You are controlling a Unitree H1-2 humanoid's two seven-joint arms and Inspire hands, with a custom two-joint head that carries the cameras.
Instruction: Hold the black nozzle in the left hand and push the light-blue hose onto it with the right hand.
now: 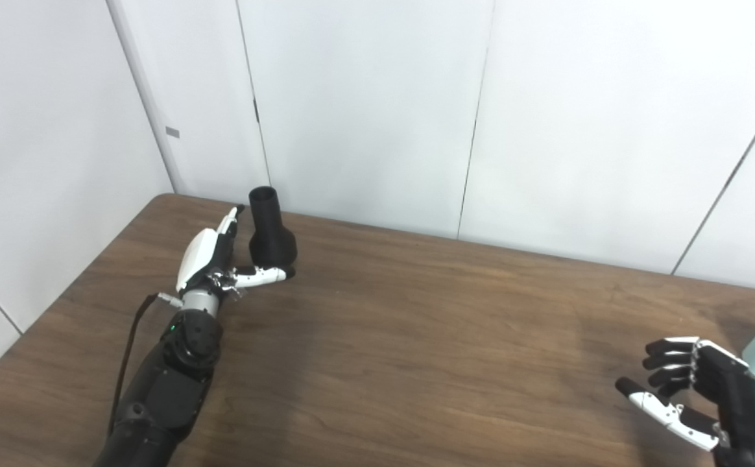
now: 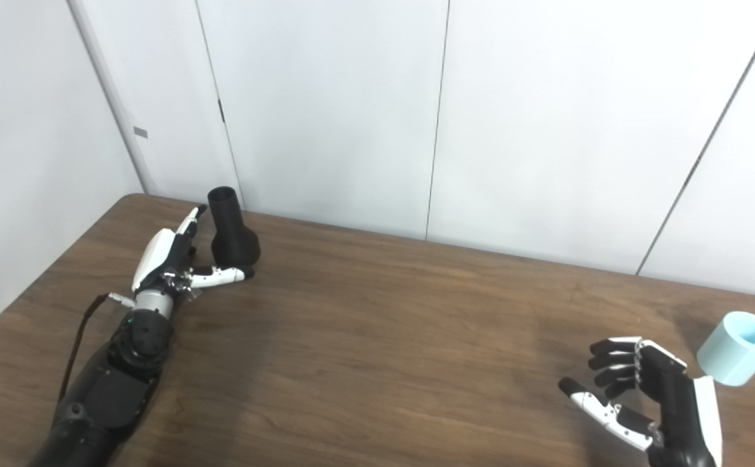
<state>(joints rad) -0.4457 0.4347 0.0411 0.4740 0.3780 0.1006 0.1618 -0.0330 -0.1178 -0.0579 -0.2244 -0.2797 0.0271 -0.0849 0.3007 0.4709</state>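
The task is barely begun: neither part is gripped and nothing is joined. The black nozzle stands upright on the table at about 10 o'clock, narrow end up. The left hand lies just beside it, fingers spread and empty, thumb reaching under the flared base; whether it touches is unclear. The light-blue hose, a short stub standing upright, sits at about 4 o'clock, well apart from the nozzle. The right hand hovers near it with fingers curled but apart, holding nothing. All 3 steps remain: grasping each piece, then pushing them together. Nothing lies between them; white wall panels stand behind.
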